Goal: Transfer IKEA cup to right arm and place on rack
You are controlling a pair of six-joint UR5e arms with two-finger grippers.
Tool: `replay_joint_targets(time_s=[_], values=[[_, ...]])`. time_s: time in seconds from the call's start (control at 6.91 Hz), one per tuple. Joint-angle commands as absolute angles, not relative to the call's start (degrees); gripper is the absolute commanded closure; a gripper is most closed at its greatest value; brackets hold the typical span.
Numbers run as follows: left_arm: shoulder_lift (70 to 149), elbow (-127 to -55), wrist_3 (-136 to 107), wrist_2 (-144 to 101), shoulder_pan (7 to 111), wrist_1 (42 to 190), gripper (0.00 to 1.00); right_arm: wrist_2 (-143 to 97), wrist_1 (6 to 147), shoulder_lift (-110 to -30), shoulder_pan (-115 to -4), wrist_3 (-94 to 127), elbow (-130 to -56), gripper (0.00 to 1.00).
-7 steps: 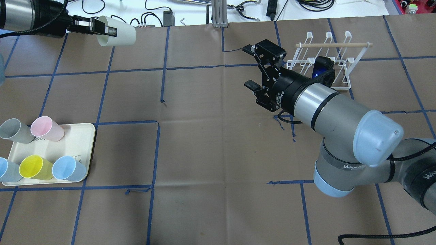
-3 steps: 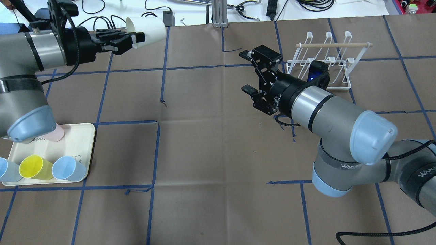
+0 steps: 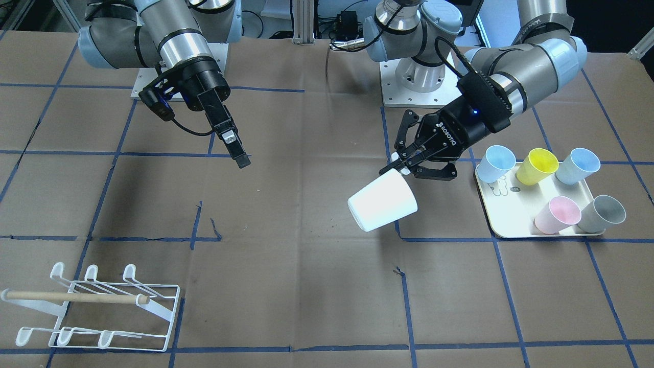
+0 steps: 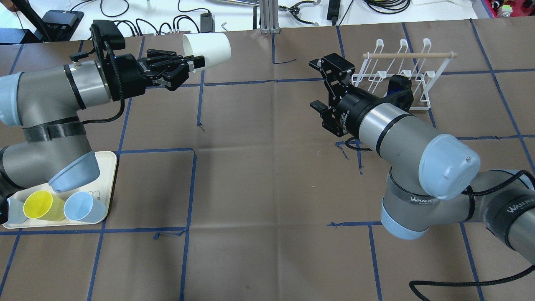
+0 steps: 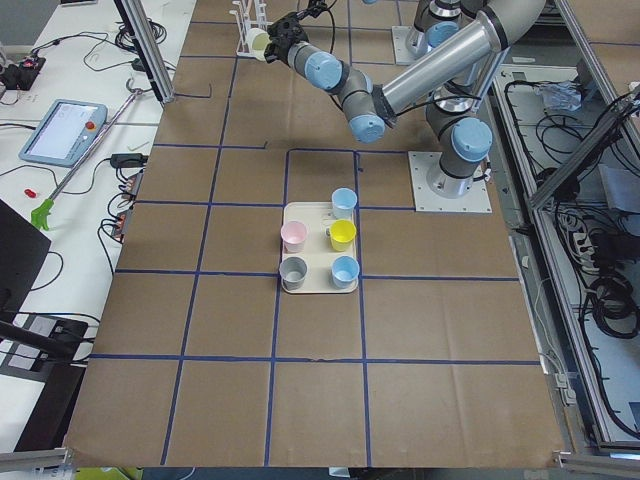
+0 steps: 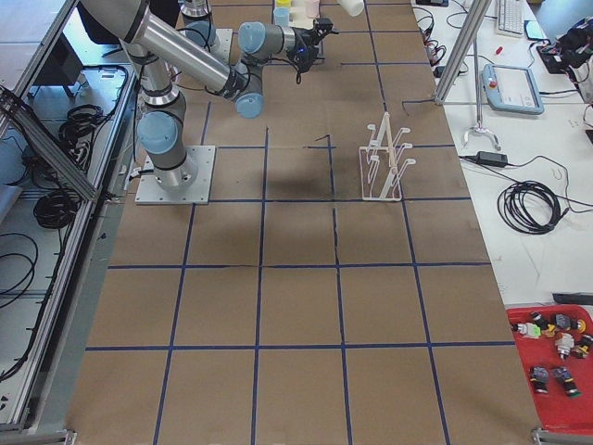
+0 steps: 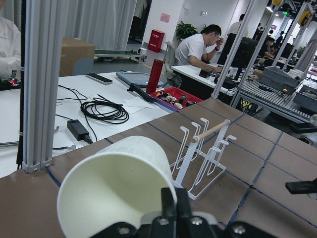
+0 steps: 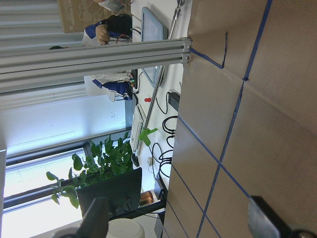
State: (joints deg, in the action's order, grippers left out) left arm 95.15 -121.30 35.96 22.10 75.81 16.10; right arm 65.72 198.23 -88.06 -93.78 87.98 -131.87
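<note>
The white IKEA cup hangs on its side above the table, a little left of its middle. My left gripper is shut on the cup's rim. From the front, the cup points its base away from the left gripper. The left wrist view looks into the cup's mouth, with a finger over the rim. My right gripper stands open and empty, well to the cup's right. Its two fingers sit far apart in the right wrist view. The white wire rack with its wooden dowel stands out beyond the right arm.
A cream tray holds a yellow cup, a pink one, a grey one and two blue ones. My left arm's elbow hangs over the tray. Cables and an aluminium post line the far edge. People sit beyond the table.
My left arm has swung right, carrying the white cup towards the table's middle. The right gripper has shifted slightly and stays open.
</note>
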Motion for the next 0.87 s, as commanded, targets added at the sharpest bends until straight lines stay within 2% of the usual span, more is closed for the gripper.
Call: replay_joint_targets(time_s=[0.0,0.72], values=[[98.33,-121.99,35.69,20.93,77.6,9.96,1.0,71.49,195.84,-87.89,-93.87,87.63,-131.23,0.0],[100.02,-122.96,35.95,21.71,81.47,5.19,1.0,68.41,192.85,-87.71,-101.42,86.06,-128.85,0.01]])
